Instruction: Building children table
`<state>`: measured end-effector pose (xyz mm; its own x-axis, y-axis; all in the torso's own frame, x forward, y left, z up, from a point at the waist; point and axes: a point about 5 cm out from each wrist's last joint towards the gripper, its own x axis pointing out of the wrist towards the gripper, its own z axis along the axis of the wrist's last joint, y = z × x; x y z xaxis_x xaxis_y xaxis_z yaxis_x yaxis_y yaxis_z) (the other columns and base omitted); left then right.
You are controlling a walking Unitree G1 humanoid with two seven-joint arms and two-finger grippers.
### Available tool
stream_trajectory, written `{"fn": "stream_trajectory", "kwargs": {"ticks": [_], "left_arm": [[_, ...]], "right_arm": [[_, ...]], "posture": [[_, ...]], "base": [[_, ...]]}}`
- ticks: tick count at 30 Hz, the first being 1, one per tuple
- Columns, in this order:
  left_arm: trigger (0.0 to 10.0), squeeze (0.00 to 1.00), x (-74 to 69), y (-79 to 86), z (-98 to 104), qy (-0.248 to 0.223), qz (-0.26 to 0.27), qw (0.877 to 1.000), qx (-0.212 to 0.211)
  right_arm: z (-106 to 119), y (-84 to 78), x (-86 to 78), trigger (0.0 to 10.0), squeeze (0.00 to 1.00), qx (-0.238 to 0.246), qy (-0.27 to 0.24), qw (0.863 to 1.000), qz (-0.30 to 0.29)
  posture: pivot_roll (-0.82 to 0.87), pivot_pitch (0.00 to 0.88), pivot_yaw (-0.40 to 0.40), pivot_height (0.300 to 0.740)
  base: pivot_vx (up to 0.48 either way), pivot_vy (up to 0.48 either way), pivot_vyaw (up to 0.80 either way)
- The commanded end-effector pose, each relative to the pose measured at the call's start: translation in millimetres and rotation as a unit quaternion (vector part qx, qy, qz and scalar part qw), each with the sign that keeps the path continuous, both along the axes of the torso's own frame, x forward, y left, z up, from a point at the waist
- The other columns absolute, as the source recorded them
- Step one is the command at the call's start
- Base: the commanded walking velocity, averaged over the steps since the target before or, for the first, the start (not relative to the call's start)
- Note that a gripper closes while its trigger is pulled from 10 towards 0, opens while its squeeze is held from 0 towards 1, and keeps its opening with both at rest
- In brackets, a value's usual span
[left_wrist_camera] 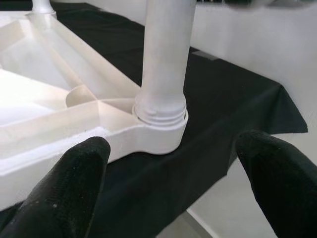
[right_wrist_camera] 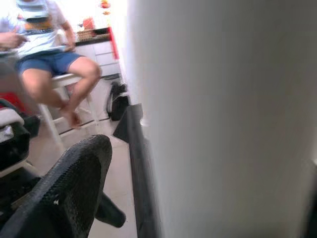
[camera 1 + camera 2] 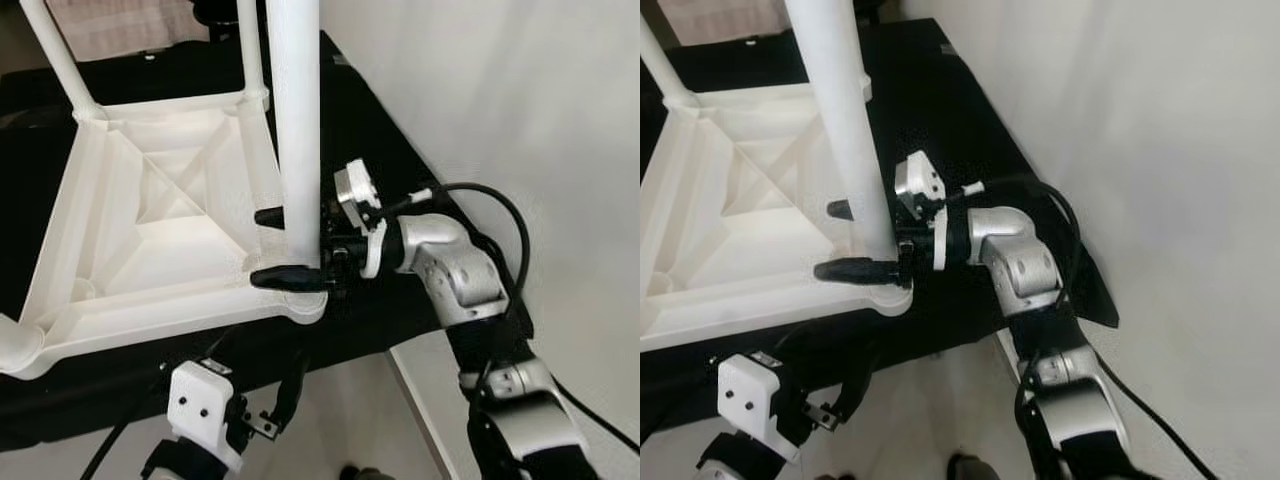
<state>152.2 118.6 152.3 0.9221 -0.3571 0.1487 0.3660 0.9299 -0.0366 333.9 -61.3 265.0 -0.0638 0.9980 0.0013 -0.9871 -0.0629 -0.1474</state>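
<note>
The white plastic children's table [image 3: 150, 230] lies upside down on a black-covered surface. At its near right corner a thick white leg [image 3: 297, 120] stands upright in its socket [image 1: 161, 130]. My right gripper [image 3: 260, 246] reaches in from the right and is open around this leg just above the socket, one black finger on each side. In the right wrist view the leg [image 2: 223, 119] is very close. My left gripper [image 1: 173, 198] is open below the table's near edge, facing the socket, with nothing between its fingers [image 1: 64, 188].
Two thinner legs [image 3: 55, 55] stand at the far corners. The black cloth [image 3: 370, 130] ends close to a white wall [image 3: 520, 100] on the right. Pale floor shows below the near edge. A seated person [image 2: 44, 54] appears in the right wrist view.
</note>
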Motion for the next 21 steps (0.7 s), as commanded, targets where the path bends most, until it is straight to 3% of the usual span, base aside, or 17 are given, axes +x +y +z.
{"fn": "stream_trajectory", "kwargs": {"ticks": [1, 7, 8, 16, 19, 21], "left_arm": [[10.0, 0.00, -4.7, -1.1, 1.9, 0.002, 0.000, 1.000, 0.000], [10.0, 0.00, -8.0, -1.8, 2.5, 0.005, -0.002, 1.000, 0.000], [10.0, 0.00, -9.4, -2.1, 2.7, 0.006, -0.004, 1.000, 0.000], [10.0, 0.00, -11.2, -3.1, 3.0, 0.009, -0.003, 1.000, 0.000], [10.0, 0.00, -10.2, -3.5, 2.7, 0.008, -0.002, 1.000, -0.001], [10.0, 0.00, -8.8, -3.7, 2.2, 0.008, -0.002, 1.000, -0.001]], "right_arm": [[4.0, 3.3, 5.9, 10.0, 0.00, 0.006, -0.001, 1.000, 0.020], [5.6, 8.0, 11.2, 10.0, 0.00, -0.008, 0.002, 0.998, 0.054], [5.4, 9.2, 12.4, 0.0, 0.00, -0.017, 0.004, 0.997, 0.071], [7.8, 8.0, 15.2, 0.0, 0.00, -0.011, 0.003, 0.996, 0.084], [6.7, 3.7, 18.0, 0.0, 0.00, 0.002, -0.005, 0.999, 0.051], [1.1, -5.3, 19.6, 0.0, 0.00, 0.014, -0.017, 1.000, -0.007]], "posture": [[-0.01, 0.235, -0.044, 0.740], [0.00, 0.249, -0.043, 0.740], [0.00, 0.252, -0.045, 0.740], [0.00, 0.255, -0.048, 0.740], [-0.01, 0.250, -0.046, 0.740], [-0.02, 0.246, -0.047, 0.740]], "base": [[0.000, 0.000, 0.00], [0.000, 0.000, 0.00], [0.000, 0.000, 0.00], [0.000, 0.000, 0.00], [0.000, 0.000, 0.00], [0.000, 0.000, 0.00]]}}
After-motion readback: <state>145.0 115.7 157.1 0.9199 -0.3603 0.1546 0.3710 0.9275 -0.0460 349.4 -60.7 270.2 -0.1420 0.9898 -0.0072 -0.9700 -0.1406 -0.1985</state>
